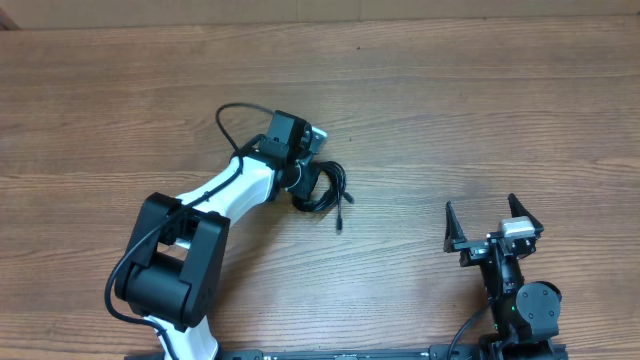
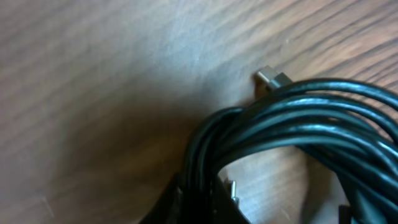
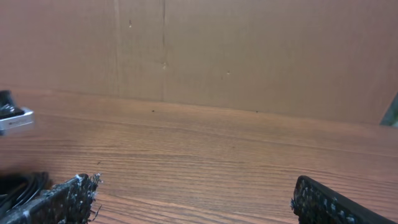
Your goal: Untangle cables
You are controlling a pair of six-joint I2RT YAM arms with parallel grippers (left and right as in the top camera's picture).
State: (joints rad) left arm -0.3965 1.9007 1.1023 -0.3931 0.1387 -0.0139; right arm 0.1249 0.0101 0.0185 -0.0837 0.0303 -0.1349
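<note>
The cables point(image 1: 326, 186) lie as one tangled black bundle on the wooden table, with a plug end point(image 1: 340, 222) trailing toward the front. My left gripper point(image 1: 302, 186) is down at the bundle's left side, shut on the cables. In the left wrist view the glossy black cables point(image 2: 298, 118) loop across the frame, a small metal plug point(image 2: 273, 78) pokes out above them, and several strands run down into my left gripper point(image 2: 196, 202), whose jaws are closed around them. My right gripper point(image 1: 490, 222) stands open at the front right, far from the bundle, nothing between its fingers point(image 3: 68, 200).
The wooden table point(image 1: 450, 90) stretches to a brown cardboard wall point(image 3: 249, 56) at the back. The left arm's own thicker wire point(image 1: 232, 118) arcs above its wrist. A bit of the cable bundle point(image 3: 18, 186) shows at the right wrist view's left edge.
</note>
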